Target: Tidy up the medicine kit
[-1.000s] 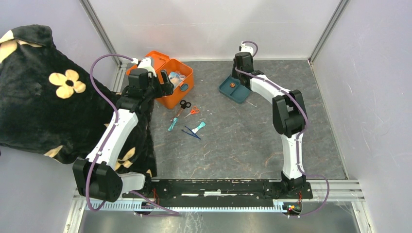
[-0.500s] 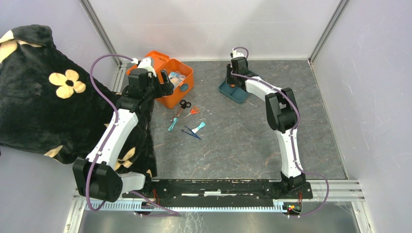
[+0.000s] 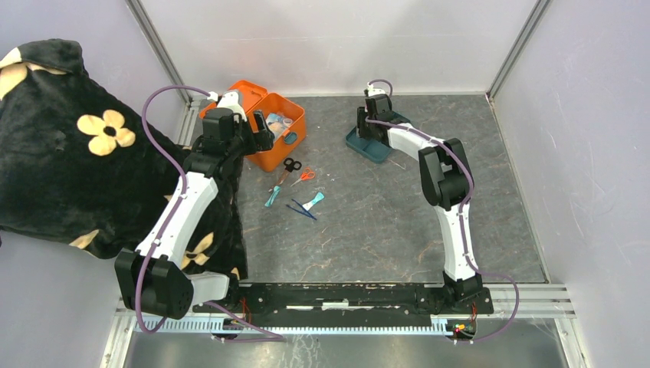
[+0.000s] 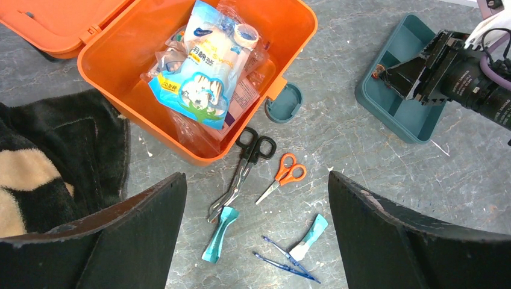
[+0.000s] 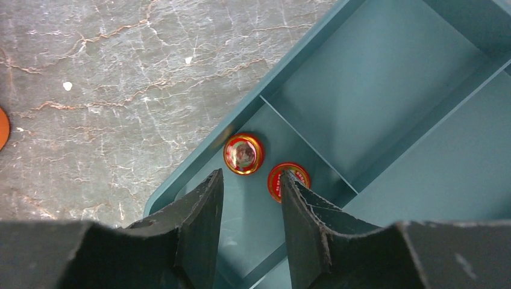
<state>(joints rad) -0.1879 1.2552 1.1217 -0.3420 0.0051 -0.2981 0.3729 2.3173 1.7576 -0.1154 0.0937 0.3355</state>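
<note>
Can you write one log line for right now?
left end effector: open, by open medicine kit | right end effector: open, over teal tray | black scissors: outside kit

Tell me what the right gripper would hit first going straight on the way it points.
Probably the two small round tins in the teal tray, just ahead of the right gripper; depth is unclear.

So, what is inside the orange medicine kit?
In the medicine kit, a blue-and-white printed packet lies on clear plastic packets, a small pale roll beside it. Whatever is under them is covered.
</note>
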